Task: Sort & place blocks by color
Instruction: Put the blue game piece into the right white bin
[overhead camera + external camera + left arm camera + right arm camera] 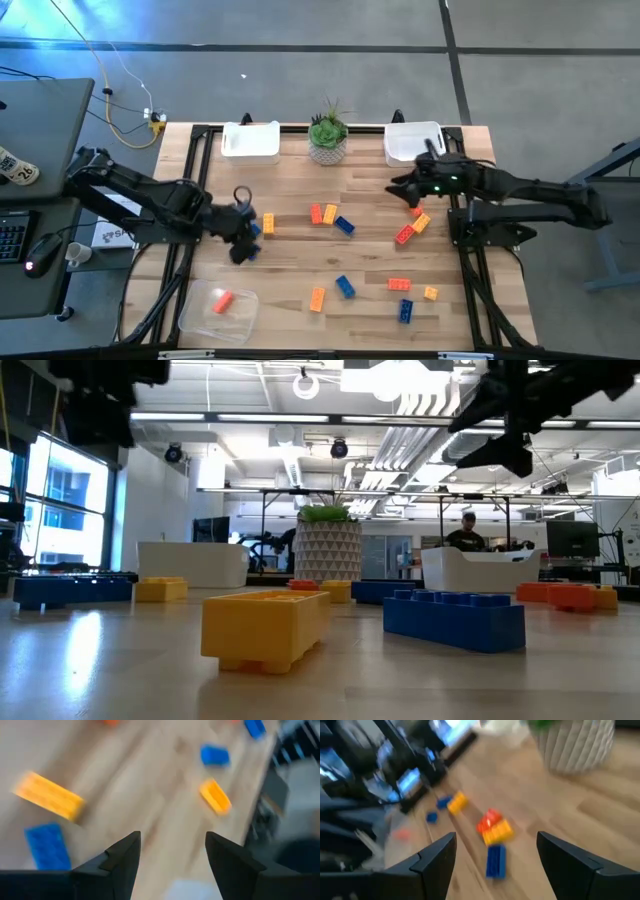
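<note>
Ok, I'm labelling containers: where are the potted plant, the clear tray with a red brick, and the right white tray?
potted plant (327,147), high view, its white pot.
clear tray (197,307), high view, bare floor.
right white tray (405,152), high view, its near rim.

High view: overhead, facing straight down on the whole table (360,200). Low view: at tabletop height, close behind the blocks (265,622), facing level toward the potted plant (328,550) at 12 o'clock. Wrist views: close, angled down; both share the central blocks.
</note>
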Available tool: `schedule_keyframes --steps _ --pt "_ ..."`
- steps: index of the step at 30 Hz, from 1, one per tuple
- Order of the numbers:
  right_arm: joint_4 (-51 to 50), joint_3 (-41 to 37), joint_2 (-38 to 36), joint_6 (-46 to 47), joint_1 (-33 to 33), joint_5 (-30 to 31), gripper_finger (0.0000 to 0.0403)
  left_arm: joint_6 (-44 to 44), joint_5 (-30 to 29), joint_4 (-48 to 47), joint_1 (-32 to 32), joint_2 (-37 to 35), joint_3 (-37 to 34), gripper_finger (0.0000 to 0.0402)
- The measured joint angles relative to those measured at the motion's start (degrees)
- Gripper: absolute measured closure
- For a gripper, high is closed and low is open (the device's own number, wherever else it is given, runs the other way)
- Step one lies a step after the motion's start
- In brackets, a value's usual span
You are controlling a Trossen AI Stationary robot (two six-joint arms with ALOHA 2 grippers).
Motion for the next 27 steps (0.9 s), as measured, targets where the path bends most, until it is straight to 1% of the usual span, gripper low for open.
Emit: schedule_keyframes --steps 7,12,15,19,27 --pt "-1.76 9.06 14.38 -0.85 4.89 -0.56 0.0139 0.03 -5.87 -0.34 7.28 0.02 0.0 0.0192" --pt "-3.56 14.48 23.49 -0.89 9.21 4.09 0.0139 0.04 -9.42 -1.41 11.57 0.03 0.0 0.0192" --pt "-4.23 16.67 28.64 -0.84 11.2 5.82 0.0139 0.24 -9.84 -1.57 13.85 0.04 0.0 0.0192" --pt "-4.32 18.91 34.91 1.81 13.38 7.55 0.0139 1.93 -9.85 -1.54 15.92 0.07 0.0 0.0192" --pt "-4.37 22.45 45.98 5.28 16.83 8.6 0.0139 3.42 -9.85 -1.52 18.02 0.07 0.0 0.0192"
